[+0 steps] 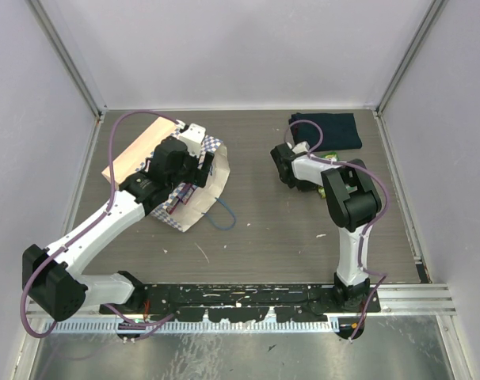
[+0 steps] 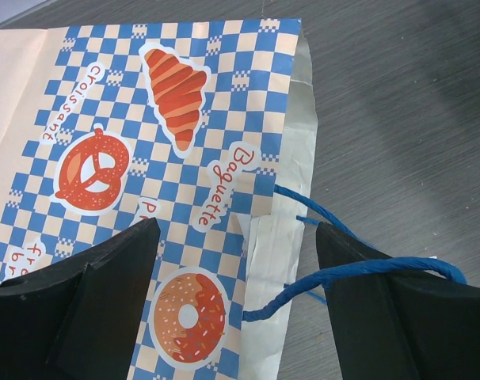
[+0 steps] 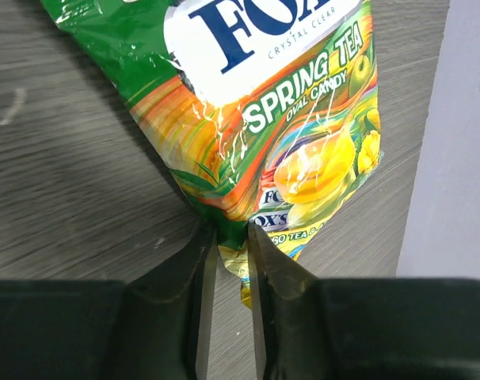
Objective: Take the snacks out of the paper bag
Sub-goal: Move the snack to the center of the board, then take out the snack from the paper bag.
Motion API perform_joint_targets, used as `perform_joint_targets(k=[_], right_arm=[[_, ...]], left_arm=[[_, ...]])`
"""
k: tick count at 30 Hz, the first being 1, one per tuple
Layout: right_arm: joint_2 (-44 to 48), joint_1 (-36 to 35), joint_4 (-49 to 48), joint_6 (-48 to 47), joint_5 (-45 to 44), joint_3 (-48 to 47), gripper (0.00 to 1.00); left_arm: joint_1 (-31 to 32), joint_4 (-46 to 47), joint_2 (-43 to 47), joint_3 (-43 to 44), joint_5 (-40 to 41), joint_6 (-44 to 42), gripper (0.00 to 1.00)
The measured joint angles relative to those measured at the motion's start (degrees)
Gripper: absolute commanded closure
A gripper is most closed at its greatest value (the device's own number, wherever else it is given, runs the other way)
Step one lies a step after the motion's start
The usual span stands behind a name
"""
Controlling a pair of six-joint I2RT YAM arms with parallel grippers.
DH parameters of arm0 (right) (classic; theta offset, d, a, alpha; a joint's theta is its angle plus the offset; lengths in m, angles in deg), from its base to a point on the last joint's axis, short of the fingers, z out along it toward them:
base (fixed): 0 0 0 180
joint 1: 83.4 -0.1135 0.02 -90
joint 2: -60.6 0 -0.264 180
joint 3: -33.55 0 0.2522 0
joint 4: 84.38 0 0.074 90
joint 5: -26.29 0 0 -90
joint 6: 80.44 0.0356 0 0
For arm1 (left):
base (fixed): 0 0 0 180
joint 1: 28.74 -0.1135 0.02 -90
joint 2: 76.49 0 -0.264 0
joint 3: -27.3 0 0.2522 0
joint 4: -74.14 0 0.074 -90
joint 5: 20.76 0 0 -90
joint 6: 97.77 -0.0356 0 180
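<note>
Bare table (image 1: pixel 256 226) is lying open between bag (image 1: pixel 211 180) and right arm (image 1: pixel 351 202). Blue handles (image 2: pixel 359 271) are looping out at the bag's mouth; cloth (image 1: pixel 331 131) is filling the far-right corner.

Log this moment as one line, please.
left gripper: open above paper bag | right gripper: pinching green packet edge | stage: packet outside bag

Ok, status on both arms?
Left fingers open, straddling the paper bag's mouth edge. Right fingers pinched on the green packet's bottom edge, packet on the table. Blue cord handle lies over one of the left fingers.
</note>
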Motion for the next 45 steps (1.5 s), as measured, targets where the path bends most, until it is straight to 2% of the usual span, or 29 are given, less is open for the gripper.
perform_joint_targets(k=[5, 16, 17, 19, 21, 22, 25, 29, 31, 32, 35, 37, 39, 45], right_arm=[[0.0, 2.19, -0.66, 0.81, -0.9, 1.57, 0.86], [0.44, 8.9, -1.55, 3.41, -2.14, 2.71, 0.85], [0.44, 9.66, -1.62, 3.56, -2.16, 2.71, 0.77], [0.44, 10.49, -1.77, 3.89, -2.12, 2.71, 0.52], [1.03, 10.91, -1.22, 3.43, -3.3, 2.73, 0.21], [1.75, 10.88, -1.03, 3.23, -4.02, 2.86, 0.11], [5.44, 9.84, -1.92, 3.85, -3.34, 3.65, 0.0], [12.24, 3.28, -3.39, 4.7, -1.99, 5.51, 0.0], [17.73, -0.07, -5.73, 6.23, 2.45, 6.93, 0.0], [20.52, -1.27, -7.48, 7.19, 5.73, 8.07, 0.0], [32.17, -2.8, -20.46, 15.1, 23.71, 17.11, 0.0], [37.46, -3.52, -34.95, 24.0, 34.93, 26.14, 0.01], [36.72, -5.38, -45.2, 31.26, 41.24, 30.99, 0.06], [17.49, -15.74, -72.52, 50.99, 52.74, 32.0, 0.24]], left_arm=[[0.0, 0.0, 0.0, -0.07, 0.0, 0.0, 0.18], [0.0, 0.0, -0.63, -0.07, -0.59, 0.0, 0.18], [0.0, 0.0, -0.79, -0.07, -0.61, 0.0, 0.18], [0.0, 0.0, -0.92, -0.07, -0.68, 0.0, 0.18], [0.0, 0.02, -1.01, -0.07, -0.72, 0.0, 0.18], [0.0, 0.02, -1.03, -0.07, -0.72, 0.0, 0.18], [0.0, 0.02, -1.07, -0.07, -0.85, 0.0, 0.18], [0.0, 0.0, -1.11, -0.04, -0.85, 0.0, 0.18], [0.0, -0.02, -1.2, 0.07, -0.85, 0.0, 0.18], [0.0, -0.04, -1.27, 0.2, -0.85, 0.02, 0.18], [0.0, -0.48, -1.79, 1.16, -0.57, 0.24, 0.18], [0.0, -0.87, -2.75, 2.49, -0.11, 0.55, 0.18], [0.0, -1.92, -3.76, 4.24, 0.76, 1.38, 0.18], [0.0, -7.91, -4.74, 10.8, 4.24, 5.01, 0.17]])
